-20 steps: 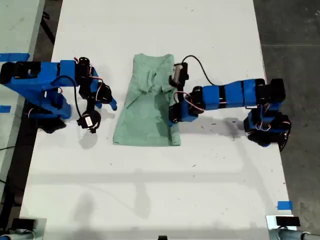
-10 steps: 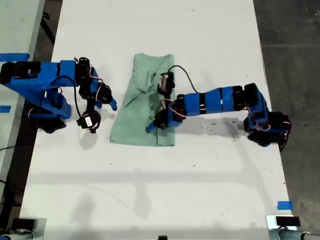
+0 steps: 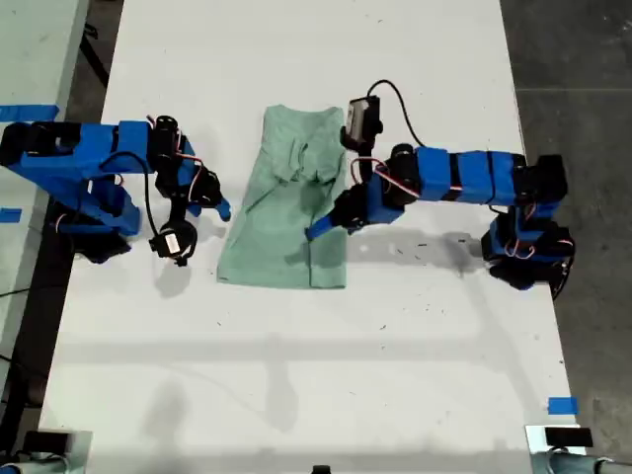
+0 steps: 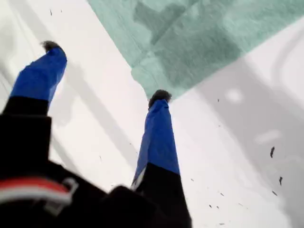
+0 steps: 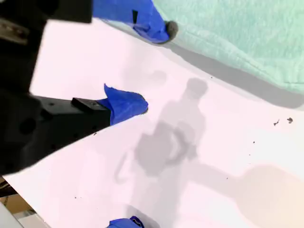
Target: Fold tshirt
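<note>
The small pale mint-green cloth t-shirt (image 3: 286,202) lies flat on the white counter (image 3: 296,375), midway between its two long edges and nearer the edge at the exterior view's top. It looks already narrowed into a tall strip, sleeves turned in, with a rumpled ridge near the collar end.

My first gripper (image 4: 104,71) hangs above the strip's hem end, on the side towards the exterior view's right. Its jaws are spread wide with nothing between them. In the first wrist view one fingertip (image 4: 160,96) sits just short of a layered corner of the cloth. My second gripper (image 5: 154,66) waits over bare counter just beside the opposite long side of the shirt. Its jaws are likewise released and empty, one tip close to the cloth's edge.

I judge the main risk to be a partial pinch. If my first gripper closes on only the top layer at that corner, lifting would peel the side fold open. A pull without the second gripper holding the other side could also drag the whole strip askew.
</note>
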